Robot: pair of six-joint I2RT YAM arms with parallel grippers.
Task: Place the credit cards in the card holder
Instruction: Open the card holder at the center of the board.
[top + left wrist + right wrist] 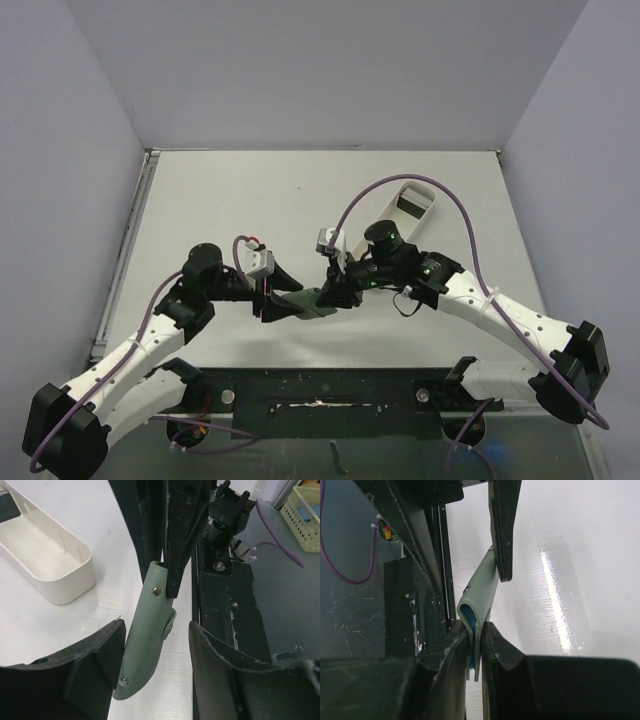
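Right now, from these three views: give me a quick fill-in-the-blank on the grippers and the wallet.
1. The right gripper is ___ on the wallet.
2. The left gripper is ___, straddling the wallet's other end.
3. The wallet's lining, seen at its fold, is ___.
4. The tray is ___ in colour.
Missing words: shut; open; blue; white.

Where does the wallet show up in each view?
Top external: wallet just below centre.
Left wrist: wallet at centre, inside the open left gripper.
Right wrist: wallet at centre, pinched by the right gripper.
Shared landmark: the black base plate beside it.
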